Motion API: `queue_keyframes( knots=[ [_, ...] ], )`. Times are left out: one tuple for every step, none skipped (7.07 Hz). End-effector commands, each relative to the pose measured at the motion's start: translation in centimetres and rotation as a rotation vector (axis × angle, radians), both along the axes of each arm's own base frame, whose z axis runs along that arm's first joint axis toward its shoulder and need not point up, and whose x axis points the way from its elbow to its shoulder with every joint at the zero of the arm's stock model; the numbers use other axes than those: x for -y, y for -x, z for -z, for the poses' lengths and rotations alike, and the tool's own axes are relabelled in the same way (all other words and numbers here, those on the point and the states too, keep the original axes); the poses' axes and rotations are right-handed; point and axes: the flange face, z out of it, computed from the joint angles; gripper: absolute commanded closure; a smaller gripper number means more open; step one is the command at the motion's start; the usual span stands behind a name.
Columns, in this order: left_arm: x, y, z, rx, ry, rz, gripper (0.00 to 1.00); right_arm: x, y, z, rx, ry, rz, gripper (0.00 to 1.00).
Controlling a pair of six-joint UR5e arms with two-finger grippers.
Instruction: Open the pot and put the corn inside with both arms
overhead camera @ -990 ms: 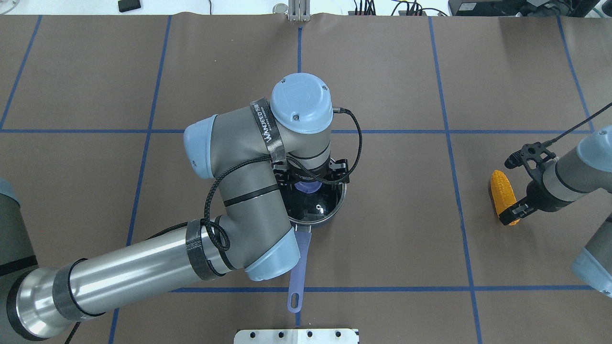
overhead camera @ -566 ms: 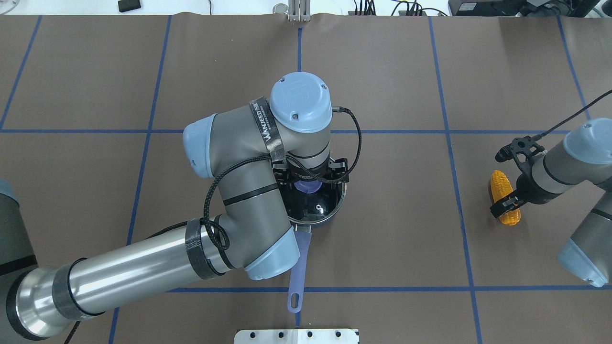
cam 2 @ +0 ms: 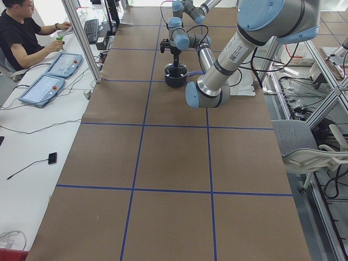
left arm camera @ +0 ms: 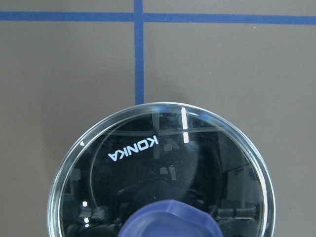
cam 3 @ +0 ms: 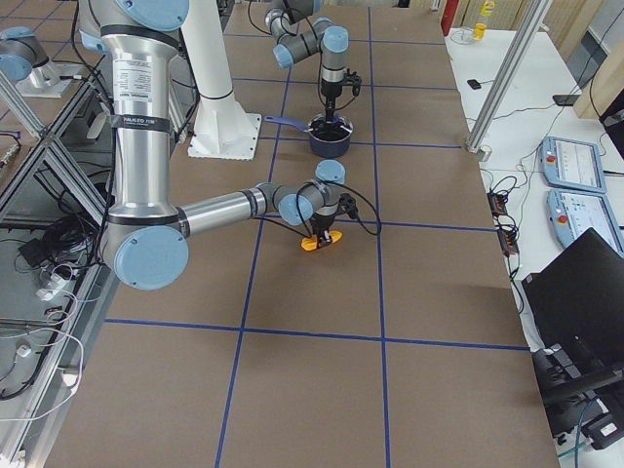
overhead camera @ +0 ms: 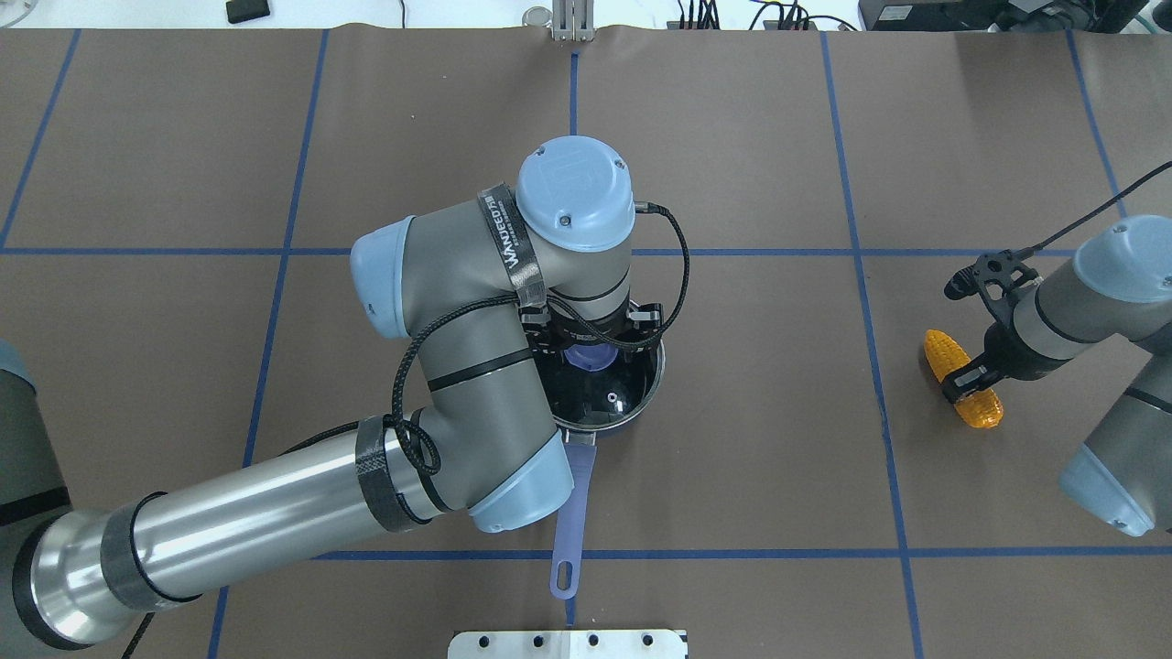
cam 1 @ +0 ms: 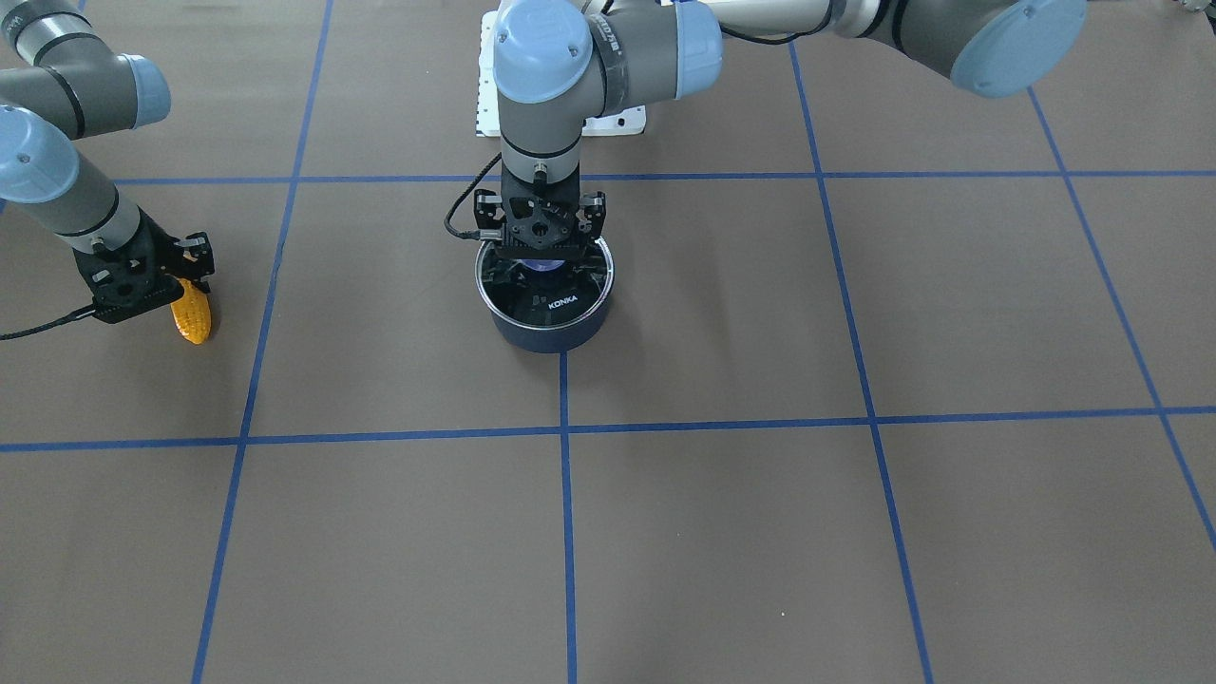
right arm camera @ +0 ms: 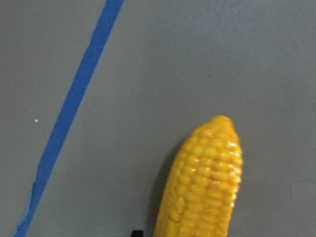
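Right pincer (overhead camera: 965, 378) clamps corn (overhead camera: 941, 351); left pincer (cam 1: 540, 258) straddles lid knob (left arm camera: 168, 220).

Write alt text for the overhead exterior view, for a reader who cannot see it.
The left gripper is at the purple knob of the glass lid on the pot at the centre of a brown table with blue tape lines, the pot's handle pointing towards the robot. At the right, the right gripper grips the corn.
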Motion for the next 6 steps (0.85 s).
queue_keyframes(
  knots=[
    [0.4, 0.2, 0.0, 0.000, 0.001, 0.005, 0.30, 0.4, -0.7, 0.4, 0.002, 0.001, -0.013, 0.74],
    [0.7, 0.5, 0.1, -0.002, 0.002, 0.009, 0.33, 0.6, -1.1, 0.8, 0.020, 0.010, -0.015, 0.74],
    [1.0, 0.9, 0.2, -0.005, 0.002, 0.014, 0.36, 1.3, -1.3, 1.7, 0.039, 0.011, -0.021, 0.74],
    [1.5, 1.4, 0.4, -0.010, 0.005, 0.019, 0.36, 2.4, -0.4, 4.0, 0.048, 0.012, -0.023, 0.74],
    [2.3, 2.9, 1.1, -0.025, -0.001, 0.037, 0.36, 4.2, 1.3, 9.1, 0.054, 0.007, -0.022, 0.74],
    [3.5, 4.8, 1.6, -0.050, 0.015, 0.040, 0.36, 4.3, 2.5, 14.0, 0.061, 0.005, -0.013, 0.74]
  ],
)
